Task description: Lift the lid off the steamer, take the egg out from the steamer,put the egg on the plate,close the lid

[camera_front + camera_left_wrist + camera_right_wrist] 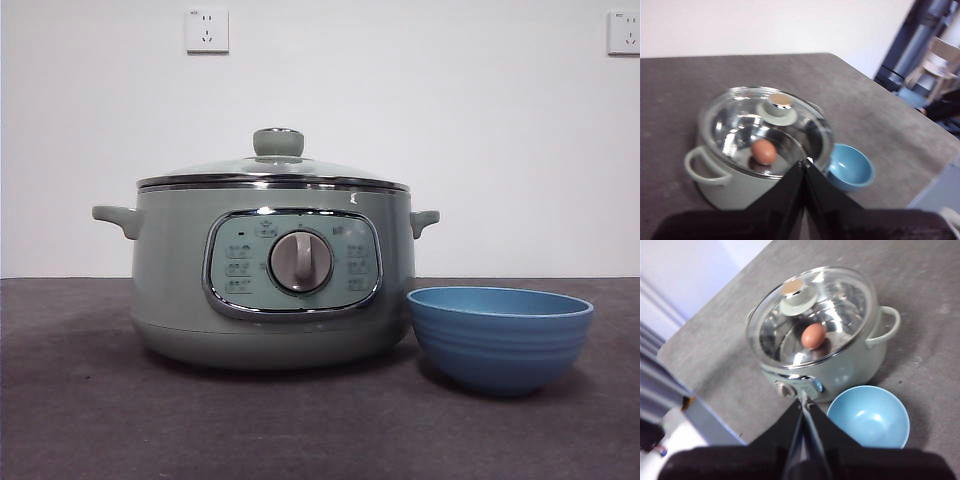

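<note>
The glass lid (272, 168) sits closed on the sage-green steamer (180, 280), brown egg (813, 336) inside, blue plate (500, 340) just beside.

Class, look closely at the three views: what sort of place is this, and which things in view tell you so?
Probably an indoor lab or test room, not a kitchen: a bare grey table against a plain white wall with sockets, holding only the steamer and blue plate, with chairs beyond.

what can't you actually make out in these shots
- Egg: not visible in the front view, hidden by the steamer wall; seen only through the glass lid in the wrist views.
- Panel labels around the dial: too small and faint to read.
- Plate inside: front view shows only its outer wall.
- Both arms: out of the front view.
</note>
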Controlling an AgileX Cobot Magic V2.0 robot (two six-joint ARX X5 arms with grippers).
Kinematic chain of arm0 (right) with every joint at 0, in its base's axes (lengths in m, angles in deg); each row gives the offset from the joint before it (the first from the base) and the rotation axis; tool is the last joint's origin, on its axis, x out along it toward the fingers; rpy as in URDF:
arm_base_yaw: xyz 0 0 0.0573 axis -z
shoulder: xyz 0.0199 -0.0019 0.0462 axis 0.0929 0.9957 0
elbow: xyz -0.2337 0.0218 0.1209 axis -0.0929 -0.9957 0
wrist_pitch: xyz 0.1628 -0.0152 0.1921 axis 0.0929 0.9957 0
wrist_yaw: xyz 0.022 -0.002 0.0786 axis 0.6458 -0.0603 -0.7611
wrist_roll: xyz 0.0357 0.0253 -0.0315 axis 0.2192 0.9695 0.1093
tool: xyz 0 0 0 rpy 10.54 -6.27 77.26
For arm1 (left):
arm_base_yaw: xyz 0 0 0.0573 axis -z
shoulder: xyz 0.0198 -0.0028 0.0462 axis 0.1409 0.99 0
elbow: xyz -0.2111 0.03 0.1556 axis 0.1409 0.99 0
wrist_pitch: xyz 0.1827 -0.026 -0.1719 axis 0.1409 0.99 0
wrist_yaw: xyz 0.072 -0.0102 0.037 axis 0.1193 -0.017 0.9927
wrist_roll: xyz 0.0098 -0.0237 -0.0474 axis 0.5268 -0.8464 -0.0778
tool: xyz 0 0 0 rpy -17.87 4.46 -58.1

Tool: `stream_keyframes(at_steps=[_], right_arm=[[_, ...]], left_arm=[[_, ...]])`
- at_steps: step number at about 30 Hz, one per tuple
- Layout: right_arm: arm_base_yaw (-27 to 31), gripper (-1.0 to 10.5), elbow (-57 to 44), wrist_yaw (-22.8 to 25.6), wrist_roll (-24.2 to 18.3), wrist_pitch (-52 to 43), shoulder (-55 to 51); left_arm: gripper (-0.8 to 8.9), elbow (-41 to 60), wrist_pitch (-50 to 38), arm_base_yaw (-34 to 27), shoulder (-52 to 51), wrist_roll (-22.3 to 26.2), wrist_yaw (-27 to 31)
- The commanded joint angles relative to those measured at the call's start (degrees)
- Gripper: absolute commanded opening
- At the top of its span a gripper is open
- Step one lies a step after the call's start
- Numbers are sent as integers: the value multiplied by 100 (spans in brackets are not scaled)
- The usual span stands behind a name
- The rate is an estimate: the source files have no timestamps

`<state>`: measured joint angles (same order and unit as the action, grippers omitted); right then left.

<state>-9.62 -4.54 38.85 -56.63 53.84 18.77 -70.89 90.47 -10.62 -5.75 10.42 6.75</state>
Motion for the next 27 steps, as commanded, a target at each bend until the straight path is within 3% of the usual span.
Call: stream_keyframes(at_steps=[1,5,11,13,16,17,19,27], right_arm=[[-79,-12,282,-61,-444,238,151],[-131,-11,481,-63,-566,426,249],[-151,10,483,-59,-511,424,249],[-151,84,483,-46,-483,420,249],[-151,375,483,-39,-422,413,251],[-151,462,483,-39,-400,402,251],[-151,541,483,-42,-378,396,251],[-151,539,483,-42,-378,391,251]], left_arm=[[-8,-289,328,-13,232,407,-103],[-8,-588,763,-9,487,693,-98],[10,-636,754,-9,619,686,-50],[154,-636,732,-9,623,669,-48],[523,-636,695,-9,625,667,-50],[565,-636,688,-9,623,667,-52],[566,-636,671,-9,625,667,-55],[566,-643,280,96,782,501,-48]])
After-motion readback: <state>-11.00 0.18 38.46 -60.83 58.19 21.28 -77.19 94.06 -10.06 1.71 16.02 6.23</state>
